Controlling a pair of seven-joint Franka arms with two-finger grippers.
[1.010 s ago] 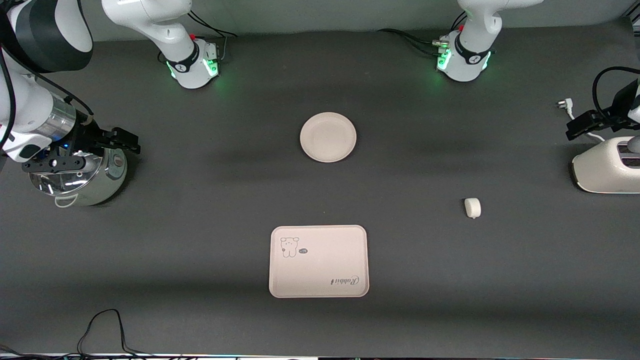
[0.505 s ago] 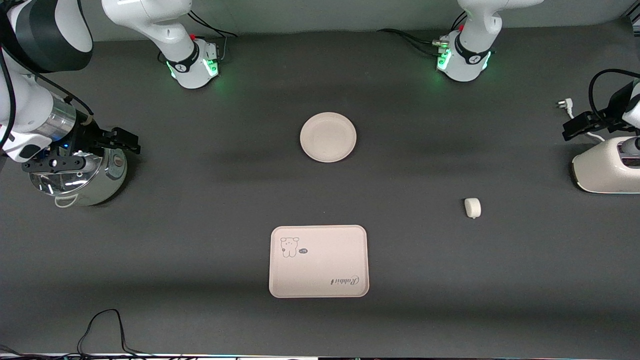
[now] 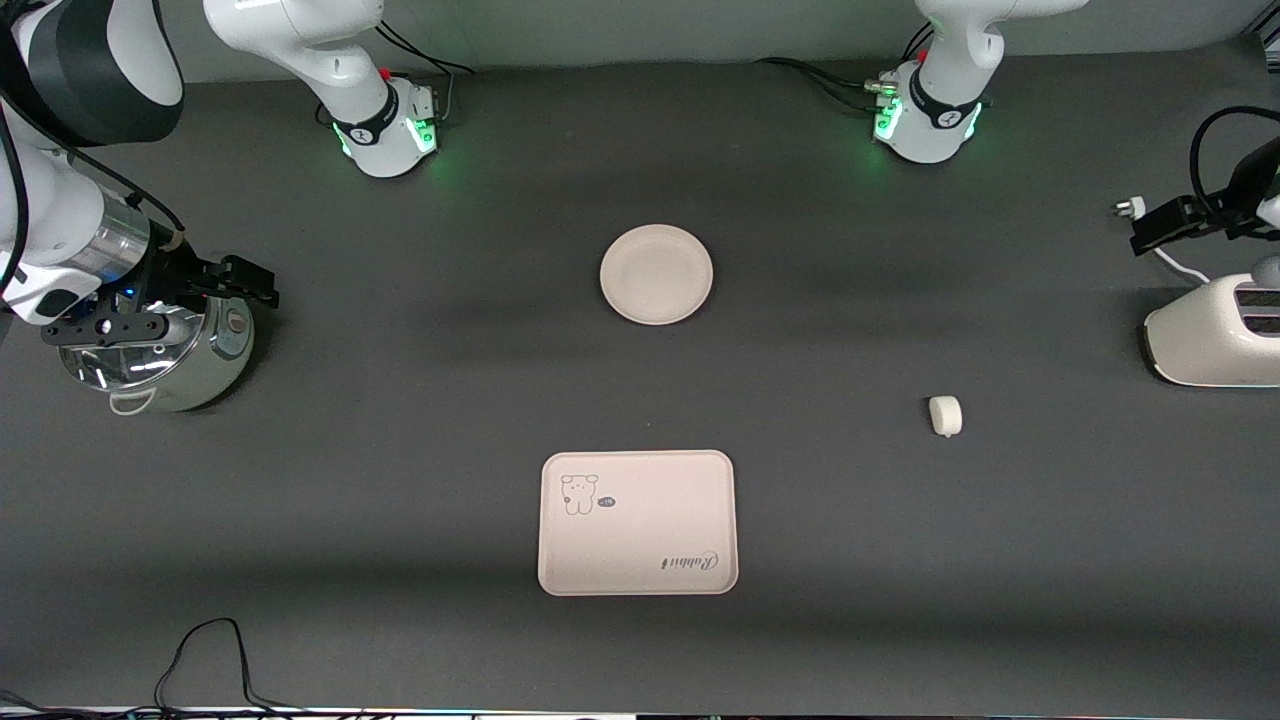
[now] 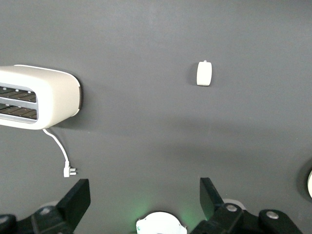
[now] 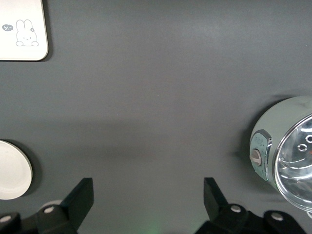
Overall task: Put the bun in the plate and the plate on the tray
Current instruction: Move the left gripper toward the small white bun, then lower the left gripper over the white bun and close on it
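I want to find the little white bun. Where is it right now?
In the front view the bun lies on the bare table toward the left arm's end, nearer the camera than the toaster and the plate, touching nothing.

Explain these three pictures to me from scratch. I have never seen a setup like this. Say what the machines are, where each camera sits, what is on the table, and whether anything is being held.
Two white robot arms stand at a dark table. One picture looks down from a high camera facing them; the other two come from cameras on each arm's wrist.

On the table lie a round cream plate, a cream rectangular tray with a rabbit drawing, nearer the front camera, and a small white bun toward the left arm's end.

The left gripper is over a white toaster; the right gripper is over a shiny metal pot. Both grippers are open and hold nothing.
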